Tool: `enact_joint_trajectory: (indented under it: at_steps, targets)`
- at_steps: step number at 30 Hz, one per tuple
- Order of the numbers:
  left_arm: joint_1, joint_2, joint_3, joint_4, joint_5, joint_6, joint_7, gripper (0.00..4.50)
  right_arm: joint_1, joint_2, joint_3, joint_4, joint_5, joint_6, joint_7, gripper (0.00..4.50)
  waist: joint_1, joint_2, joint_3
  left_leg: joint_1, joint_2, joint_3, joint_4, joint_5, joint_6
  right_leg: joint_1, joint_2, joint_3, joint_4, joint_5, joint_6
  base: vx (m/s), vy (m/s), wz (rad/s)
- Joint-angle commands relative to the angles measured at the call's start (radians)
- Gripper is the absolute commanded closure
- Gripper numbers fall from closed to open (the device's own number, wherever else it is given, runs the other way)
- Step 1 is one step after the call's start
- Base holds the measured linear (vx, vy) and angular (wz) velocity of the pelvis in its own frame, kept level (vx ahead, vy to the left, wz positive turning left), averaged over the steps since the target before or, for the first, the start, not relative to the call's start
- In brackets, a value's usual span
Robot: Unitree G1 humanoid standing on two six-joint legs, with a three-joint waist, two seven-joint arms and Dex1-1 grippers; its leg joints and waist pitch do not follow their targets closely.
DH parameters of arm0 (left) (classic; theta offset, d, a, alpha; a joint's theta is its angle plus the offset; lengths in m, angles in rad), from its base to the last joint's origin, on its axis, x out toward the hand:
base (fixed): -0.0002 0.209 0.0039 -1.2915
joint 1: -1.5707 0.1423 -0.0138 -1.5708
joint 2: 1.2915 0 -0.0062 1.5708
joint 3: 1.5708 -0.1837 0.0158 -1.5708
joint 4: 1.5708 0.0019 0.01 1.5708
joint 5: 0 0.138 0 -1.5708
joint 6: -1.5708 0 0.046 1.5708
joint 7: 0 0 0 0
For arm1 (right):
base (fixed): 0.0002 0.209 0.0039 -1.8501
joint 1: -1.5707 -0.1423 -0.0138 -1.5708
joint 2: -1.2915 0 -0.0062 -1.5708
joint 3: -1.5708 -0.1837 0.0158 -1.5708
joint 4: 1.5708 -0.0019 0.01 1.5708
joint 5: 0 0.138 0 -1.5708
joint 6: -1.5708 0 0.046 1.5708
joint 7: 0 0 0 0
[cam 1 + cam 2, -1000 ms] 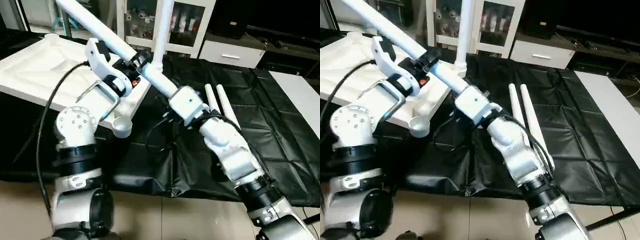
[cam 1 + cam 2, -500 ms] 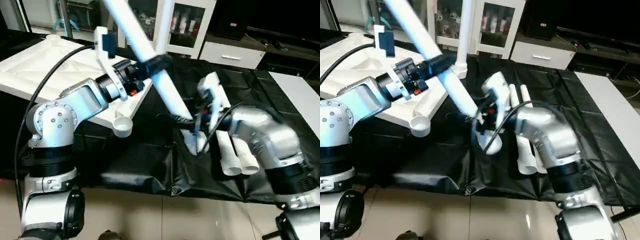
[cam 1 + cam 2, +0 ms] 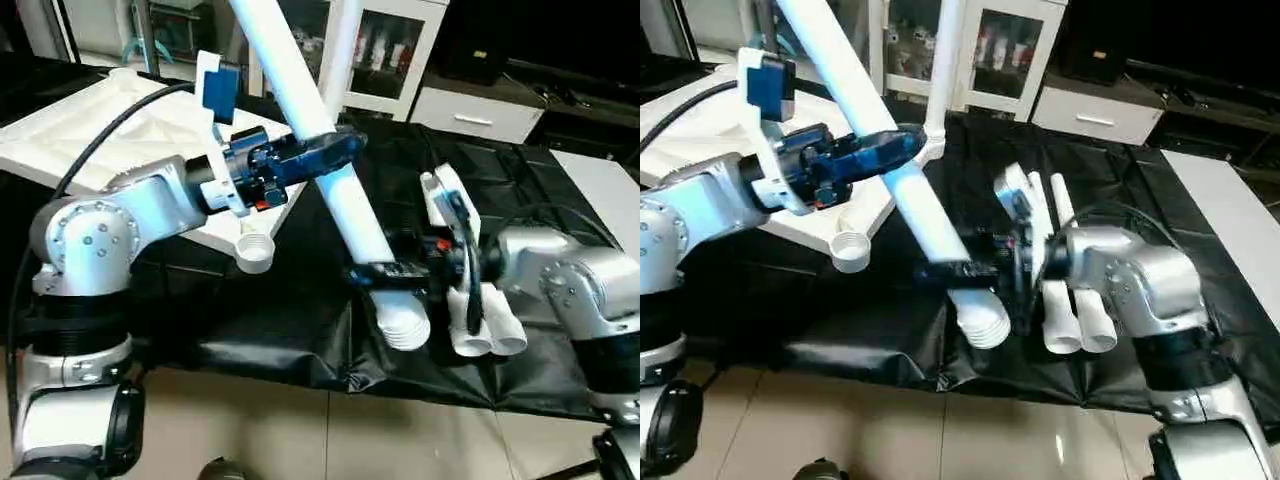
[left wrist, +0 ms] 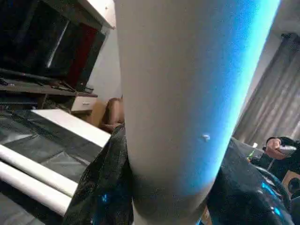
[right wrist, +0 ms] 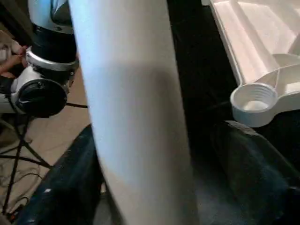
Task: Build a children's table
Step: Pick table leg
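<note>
Left gripper (image 3: pixel 322 152) first: its black fingers are wrapped round the long white leg (image 3: pixel 330 175) about halfway along the tube, closed onto it from both sides, and in the left wrist view that leg (image 4: pixel 187 103) runs straight up between the two dark fingers (image 4: pixel 101 187). Down at the low end, the right gripper (image 3: pixel 392 270) has its black fingers spread wide on either side of the same tube, just above the ribbed, threaded tip (image 3: pixel 402 325); in the right wrist view the tube (image 5: pixel 136 117) passes between the dark fingers (image 5: pixel 248 159) with gaps at the sides, so whether they press on it I cannot tell. The leg slants steeply, its top end running out past the upper edge of the left eye view, its threaded end hanging over the black cover (image 3: pixel 300 320) near the front edge of the worktable.

Out from there: two more white legs (image 3: pixel 480 325) lie side by side on the black cover, just beside the right gripper, open ends toward the robot. The white tabletop (image 3: pixel 100 130) lies underside up on the robot's left, ribs showing, with a round corner socket (image 3: pixel 254 253) jutting toward the held leg but apart from it. At the far corner of the tabletop a fourth leg (image 3: pixel 340 45) stands upright. Behind the table, a white glass-fronted cabinet (image 3: pixel 390 50) and a low white drawer unit (image 3: pixel 480 110)
</note>
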Motion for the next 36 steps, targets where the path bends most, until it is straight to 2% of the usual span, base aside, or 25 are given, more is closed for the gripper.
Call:
enact_joint_trajectory:
  at_steps: [1, 6, 12, 18, 23, 25, 27, 29, 31, 34, 36]
  targets:
    - [-0.005, 0.002, -0.018, -0.025, -0.016, 0.002, -0.034, 2.78, 0.003, -0.032, -0.010, -0.006, 0.013, 0.021, 0.003, 1.31, 0.002, 0.026, -0.075, 0.015, 0.012, 0.003, -0.072, -0.301, -0.072, 0.051, -0.044, 0.031, -0.066, -0.318, -0.152, 0.000, 0.000, 0.00]
    - [-0.007, 0.007, -0.027, -0.022, -0.015, -0.002, -0.054, 2.78, 0.012, -0.044, -0.008, -0.014, 0.027, 0.044, 0.026, 1.73, 0.003, 0.024, -0.075, 0.014, 0.013, 0.001, -0.073, -0.307, -0.074, 0.050, -0.044, 0.030, -0.067, -0.335, -0.147, 0.000, 0.000, 0.00]
    - [-0.003, 0.007, -0.034, -0.023, -0.011, -0.006, -0.067, 2.78, 0.022, -0.048, -0.001, -0.029, 0.033, 0.058, 0.033, 2.33, 0.004, 0.025, -0.076, 0.013, 0.013, 0.002, -0.072, -0.288, -0.076, 0.052, -0.043, 0.031, -0.063, -0.299, -0.158, 0.000, 0.000, 0.00]
    - [-0.001, 0.008, -0.038, -0.024, -0.007, -0.010, -0.071, 2.78, 0.020, -0.038, -0.001, -0.024, 0.020, 0.045, 0.019, 2.47, 0.004, 0.024, -0.076, 0.013, 0.012, 0.002, -0.072, -0.296, -0.077, 0.051, -0.044, 0.030, -0.065, -0.315, -0.155, 0.000, 0.000, 0.00]
    - [0.008, 0.005, -0.042, -0.026, 0.030, -0.037, -0.040, 2.78, 0.006, 0.004, -0.020, 0.001, -0.031, -0.020, -0.048, 2.51, 0.002, 0.025, -0.076, 0.013, 0.013, 0.001, -0.072, -0.299, -0.080, 0.050, -0.046, 0.030, -0.065, -0.330, -0.147, 0.000, 0.000, 0.00]
    - [0.016, 0.003, -0.050, -0.023, 0.074, -0.059, 0.000, 2.78, -0.003, 0.029, -0.031, 0.023, -0.056, -0.058, -0.093, 2.51, 0.001, 0.022, -0.075, 0.012, 0.013, 0.002, -0.072, -0.299, -0.079, 0.050, -0.045, 0.030, -0.067, -0.334, -0.144, 0.000, 0.000, 0.00]
    - [0.015, -0.009, -0.041, -0.010, 0.082, -0.056, 0.039, 2.08, -0.009, 0.045, -0.035, 0.036, -0.075, -0.085, -0.125, 2.52, 0.000, 0.023, -0.076, 0.013, 0.013, 0.002, -0.072, -0.299, -0.083, 0.049, -0.045, 0.030, -0.065, -0.332, -0.144, 0.000, 0.000, 0.00]
    - [-0.006, -0.068, 0.007, 0.050, 0.102, -0.048, 0.200, 2.04, -0.024, 0.096, -0.045, 0.071, -0.132, -0.158, -0.233, 2.52, -0.005, 0.021, -0.074, 0.010, 0.011, 0.002, -0.071, -0.302, -0.089, 0.046, -0.043, 0.030, -0.065, -0.331, -0.141, 0.000, 0.000, 0.00]
    - [-0.009, -0.082, 0.011, 0.061, 0.121, -0.054, 0.243, 1.85, -0.029, 0.111, -0.043, 0.080, -0.157, -0.187, -0.271, 2.54, -0.001, 0.022, -0.078, 0.015, 0.011, 0.001, -0.069, -0.306, -0.093, 0.046, -0.047, 0.029, -0.067, -0.356, -0.131, 0.000, 0.000, 0.00]
    - [-0.002, -0.105, -0.006, 0.057, 0.173, -0.066, 0.310, 1.50, -0.036, 0.149, -0.044, 0.083, -0.190, -0.232, -0.337, 2.61, -0.002, 0.022, -0.079, 0.011, 0.011, 0.000, -0.073, -0.288, -0.092, 0.049, -0.045, 0.029, -0.066, -0.334, -0.120, 0.000, 0.000, 0.00]
    - [-0.002, -0.154, 0.001, 0.065, 0.203, -0.088, 0.388, 1.41, -0.037, 0.189, -0.040, 0.081, -0.224, -0.271, -0.398, 2.62, -0.005, 0.020, -0.080, 0.009, 0.012, 0.001, -0.072, -0.274, -0.093, 0.050, -0.044, 0.029, -0.064, -0.299, -0.124, 0.000, 0.000, 0.00]
